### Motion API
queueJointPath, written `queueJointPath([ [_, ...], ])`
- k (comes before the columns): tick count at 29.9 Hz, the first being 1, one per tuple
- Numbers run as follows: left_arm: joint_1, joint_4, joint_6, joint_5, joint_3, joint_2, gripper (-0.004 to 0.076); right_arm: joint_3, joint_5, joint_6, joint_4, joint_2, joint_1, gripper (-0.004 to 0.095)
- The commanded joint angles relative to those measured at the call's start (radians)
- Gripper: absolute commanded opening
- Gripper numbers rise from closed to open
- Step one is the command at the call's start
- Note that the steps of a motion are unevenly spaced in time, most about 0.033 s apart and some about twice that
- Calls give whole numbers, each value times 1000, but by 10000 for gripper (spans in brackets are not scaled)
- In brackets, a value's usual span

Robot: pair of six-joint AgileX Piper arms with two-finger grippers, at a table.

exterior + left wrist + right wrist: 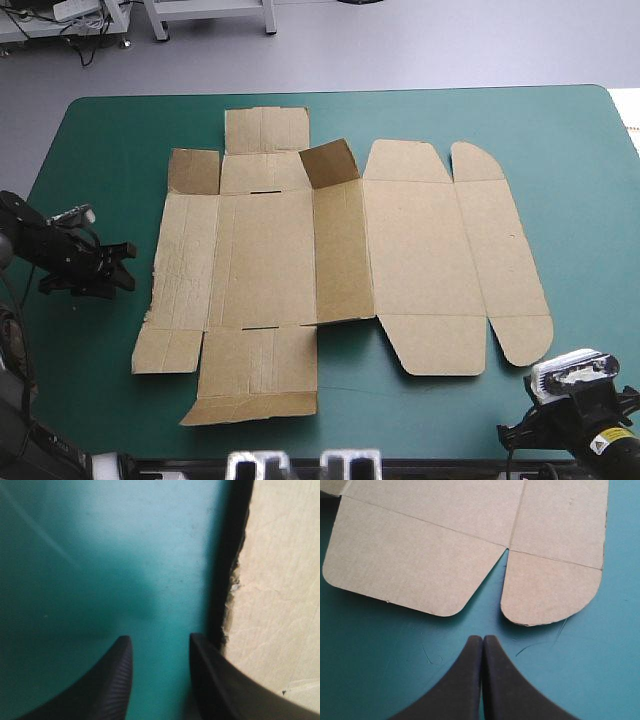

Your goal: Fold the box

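My left gripper is part open, its black fingers holding nothing, low over the bare teal-green table cover. One finger sits just beside the ragged left edge of the flat brown cardboard box sheet. My right gripper is closed to a point and empty, just short of two rounded flaps at the sheet's near right corner, with open cover around it.

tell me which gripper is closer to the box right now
Left. The left gripper, open, is right beside the left edge of the box, apparently not touching it. The right gripper, shut, points at its rounded near-right flaps across a wider strip of teal-green cover.
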Motion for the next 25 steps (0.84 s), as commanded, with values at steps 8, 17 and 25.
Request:
queueJointPath([
  [8,-88,-152,13,91,-2,2,387,-21,-57,12,-8,11,3,-19],
  [17,-124,-195,18,91,16,53,387,-21,-57,12,-8,11,3,-19],
  [25,-125,-355,118,91,143,99,387,-21,-57,12,-9,11,3,-19],
])
